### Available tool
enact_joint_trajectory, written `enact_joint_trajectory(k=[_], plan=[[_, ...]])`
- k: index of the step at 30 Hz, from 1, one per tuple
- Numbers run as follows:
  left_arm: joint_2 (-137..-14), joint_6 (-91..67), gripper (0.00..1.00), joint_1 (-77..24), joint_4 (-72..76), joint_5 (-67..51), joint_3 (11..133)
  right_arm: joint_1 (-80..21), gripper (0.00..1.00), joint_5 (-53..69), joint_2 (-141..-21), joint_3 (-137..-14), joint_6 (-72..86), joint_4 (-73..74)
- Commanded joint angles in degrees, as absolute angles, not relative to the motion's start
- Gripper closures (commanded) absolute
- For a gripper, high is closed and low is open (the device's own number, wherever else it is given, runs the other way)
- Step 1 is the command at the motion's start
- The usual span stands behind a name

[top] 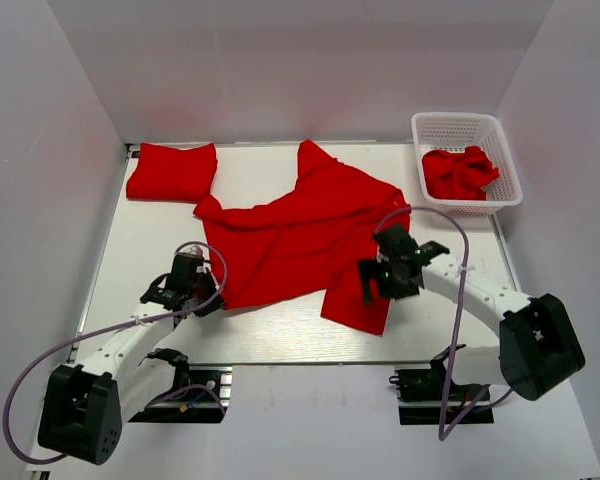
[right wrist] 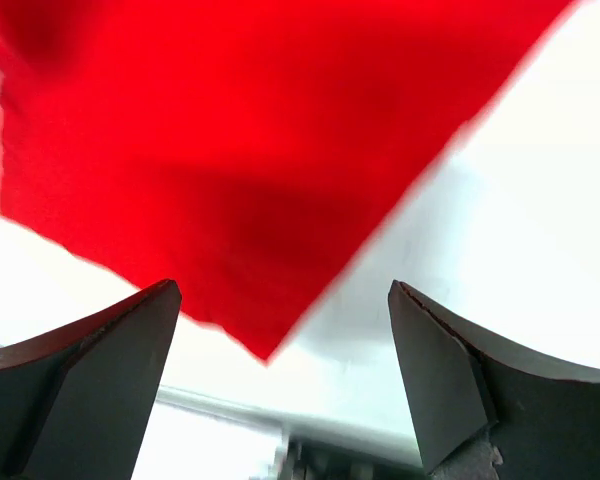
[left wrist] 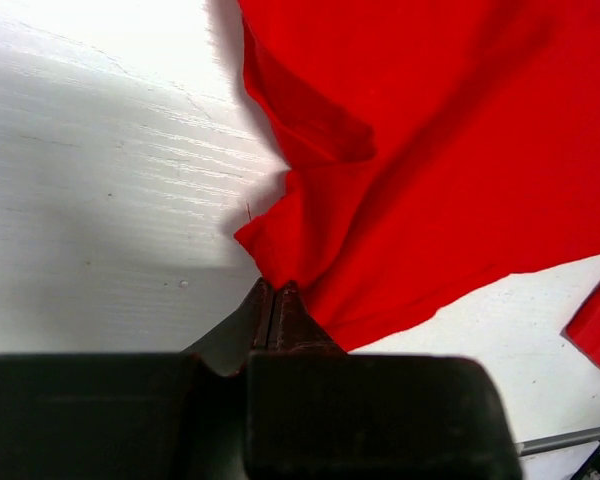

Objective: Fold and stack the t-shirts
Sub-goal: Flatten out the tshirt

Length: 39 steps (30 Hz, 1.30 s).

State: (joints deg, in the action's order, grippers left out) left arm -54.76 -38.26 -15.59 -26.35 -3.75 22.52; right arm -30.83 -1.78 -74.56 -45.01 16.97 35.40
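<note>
shirts first: one spread t-shirt [top: 300, 235] laid out in the middle, one folded t-shirt [top: 172, 171] at the far left, and a red heap [top: 458, 172] in the single white basket [top: 505, 160], how many there is unclear. two grippers: left gripper [left wrist: 277, 300] pinched tight on the spread one's corner, right gripper [right wrist: 280, 300] gaping wide over its blurred near corner.

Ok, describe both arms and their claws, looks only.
The left arm and right arm have white links with chunky black joint housings. A thin lilac cable loops loosely along each. The left claw and right claw are black, each with two dark wedge-shaped fingers.
</note>
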Motion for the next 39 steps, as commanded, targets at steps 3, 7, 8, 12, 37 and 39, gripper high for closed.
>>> enact_joint_trajectory(k=[3,7,8,12,37,39], plan=[[-52.3,-37.3,1.00,-15.8,-27.7,-1.6,24.3,-34.9,0.10,-2.0,-70.1,-40.5,27.1,43.2],[-52.3,-37.3,1.00,-15.8,-27.7,-1.6,24.3,-37.2,0.10,-0.9,-70.7,-37.3,29.6,40.9],[-52.3,-37.3,1.00,-15.8,-27.7,-1.6,24.3,-38.0,0.10,-1.1,-71.4,-36.7,29.9,40.5],[-52.3,-37.3,1.00,-15.8,-27.7,-1.6,23.6,-39.5,0.10,-1.0,-72.2,-35.9,31.6,35.3],[-46.8,-37.1,1.00,-15.8,-31.6,2.5,33.7,-41.6,1.00,-18.5,-48.9,-41.4,34.5,35.2],[-46.3,-37.1,1.00,-15.8,-30.9,1.9,35.6,-41.6,1.00,-21.0,-49.4,-42.8,33.1,34.2]])
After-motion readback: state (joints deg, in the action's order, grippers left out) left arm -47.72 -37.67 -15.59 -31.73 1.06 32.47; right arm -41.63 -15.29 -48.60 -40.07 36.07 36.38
